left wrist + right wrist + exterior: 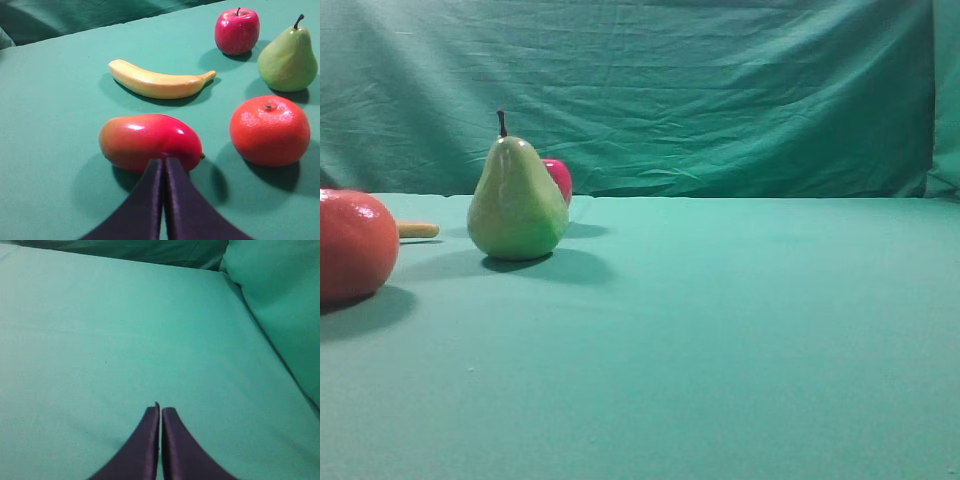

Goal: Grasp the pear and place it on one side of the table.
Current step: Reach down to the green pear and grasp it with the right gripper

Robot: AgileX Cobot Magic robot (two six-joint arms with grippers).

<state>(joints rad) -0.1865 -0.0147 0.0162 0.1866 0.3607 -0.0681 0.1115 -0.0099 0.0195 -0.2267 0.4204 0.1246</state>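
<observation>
The yellow-green pear (518, 200) stands upright on the teal table (720, 330), left of the middle in the exterior high view. It also shows at the far right of the left wrist view (287, 60). My left gripper (164, 161) is shut and empty, its tips in front of a red mango (150, 141), well short of the pear. My right gripper (160, 410) is shut and empty over bare cloth (125, 340). Neither gripper shows in the exterior high view.
A red apple (237, 30) stands behind the pear. A large orange-red fruit (270, 130) sits at the left edge of the exterior view (355, 245). A yellow banana (157, 82) lies beyond the mango. The green backdrop (670, 90) rises behind the table.
</observation>
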